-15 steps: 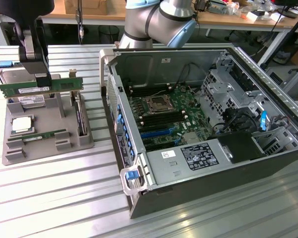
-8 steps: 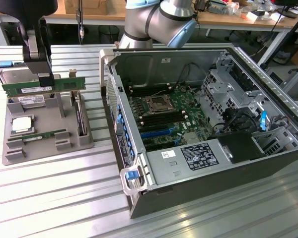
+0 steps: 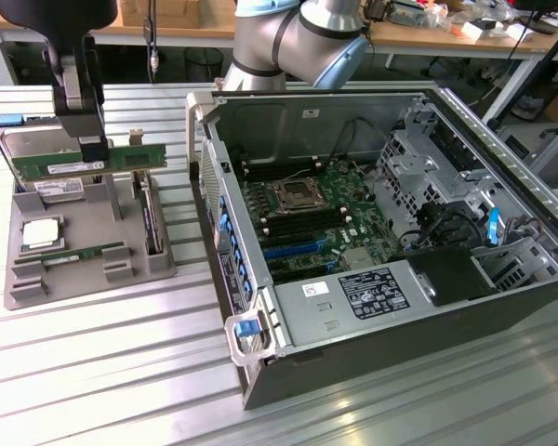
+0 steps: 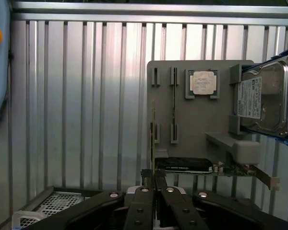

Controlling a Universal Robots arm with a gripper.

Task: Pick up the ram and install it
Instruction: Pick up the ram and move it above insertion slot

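Clamping the hand (image 3: 92,156) tight on the ram (image 3: 135,158). Holding it above the gray tray (image 3: 93,243), beside the open computer case (image 3: 372,321)

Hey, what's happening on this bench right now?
The robot arm's gripper is shut on the ram, holding it level over the gray parts tray. A processor and a hard drive sit on that tray. The open computer case stands beside it; the ram is not yet in its motherboard.
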